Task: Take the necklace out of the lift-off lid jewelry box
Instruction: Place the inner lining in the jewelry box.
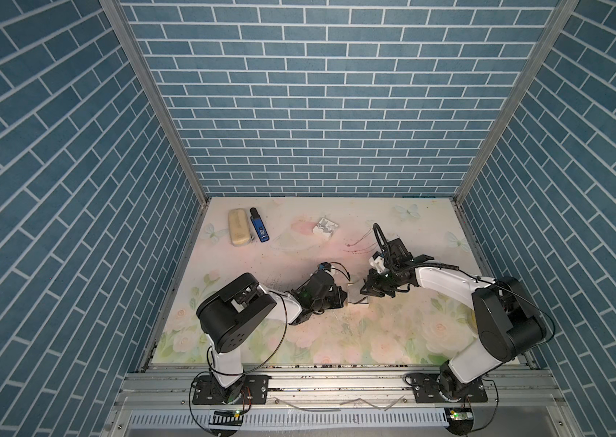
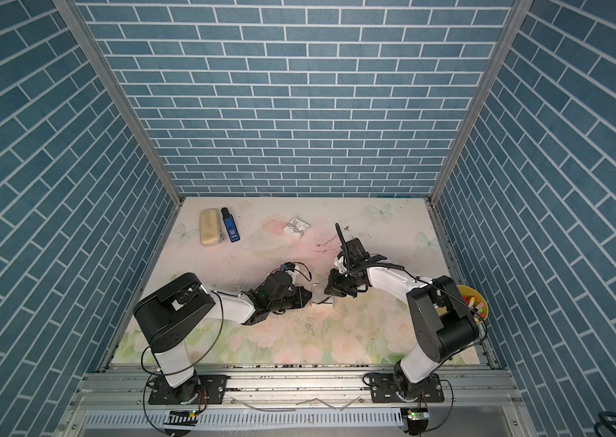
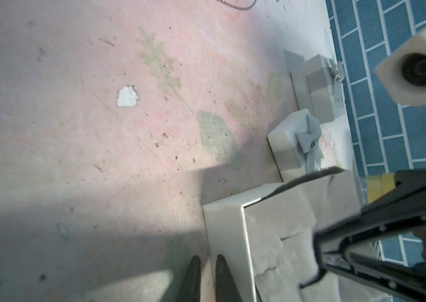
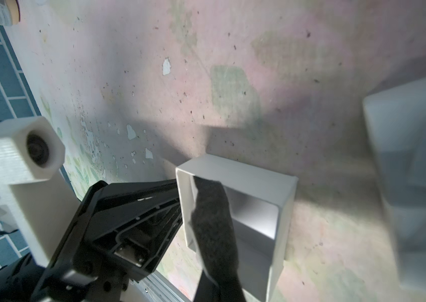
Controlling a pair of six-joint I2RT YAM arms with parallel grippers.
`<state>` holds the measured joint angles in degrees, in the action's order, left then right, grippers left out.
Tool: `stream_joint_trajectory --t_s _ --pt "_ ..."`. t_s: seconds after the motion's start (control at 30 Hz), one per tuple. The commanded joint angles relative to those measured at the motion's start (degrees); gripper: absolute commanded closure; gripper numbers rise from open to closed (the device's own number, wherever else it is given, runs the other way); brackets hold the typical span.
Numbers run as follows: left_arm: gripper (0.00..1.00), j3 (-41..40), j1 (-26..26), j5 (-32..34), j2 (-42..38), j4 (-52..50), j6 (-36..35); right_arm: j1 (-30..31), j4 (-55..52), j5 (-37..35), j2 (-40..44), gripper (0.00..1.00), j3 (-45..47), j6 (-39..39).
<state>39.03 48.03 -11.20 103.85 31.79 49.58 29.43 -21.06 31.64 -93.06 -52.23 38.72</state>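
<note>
Step judged: clearing the insert. Bracing white square cardboard box (image 1: 355,297) mid-desk by its wall with left gripper (image 3: 207,262), jaws nearly closed. Pinching dark grey felt pad (image 4: 213,222) tight in right gripper (image 1: 365,292), tilted out of box. Noted thin silver chain necklace (image 3: 238,7) on desk beyond, toward far edge. Next: set pad aside.

A small white lidless jewelry box (image 1: 358,297) sits on the floral tabletop (image 1: 298,265) between the left end effector (image 1: 344,297) and the right end effector (image 1: 366,292).
</note>
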Motion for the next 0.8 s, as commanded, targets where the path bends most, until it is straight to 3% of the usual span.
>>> stream_joint_trajectory --t_s 0.0,0.23,0.33,0.4,0.53,0.77 --pt "0.86 2.2 0.5 -0.2 1.3 -1.5 0.2 0.6 2.9 1.8 -2.2 1.00 0.7 1.0" --pt "0.86 2.8 1.1 -0.8 0.6 -3.0 0.6 0.9 4.8 -4.1 0.1 1.00 1.8 1.9" --pt "0.86 2.5 1.5 -0.5 0.6 -3.1 1.0 0.8 6.4 -2.8 -1.0 0.98 1.8 2.6" --pt "0.86 1.5 1.5 0.4 0.2 -2.3 1.6 1.0 6.6 -2.8 -1.3 0.84 2.0 3.1" --pt "0.85 -0.8 1.1 1.9 -0.9 -1.5 2.0 1.2 5.2 -5.1 1.3 0.66 2.1 3.5" --pt "0.76 -1.3 0.8 2.9 -4.1 -4.8 0.4 1.6 1.8 -9.5 6.1 0.46 1.3 3.4"
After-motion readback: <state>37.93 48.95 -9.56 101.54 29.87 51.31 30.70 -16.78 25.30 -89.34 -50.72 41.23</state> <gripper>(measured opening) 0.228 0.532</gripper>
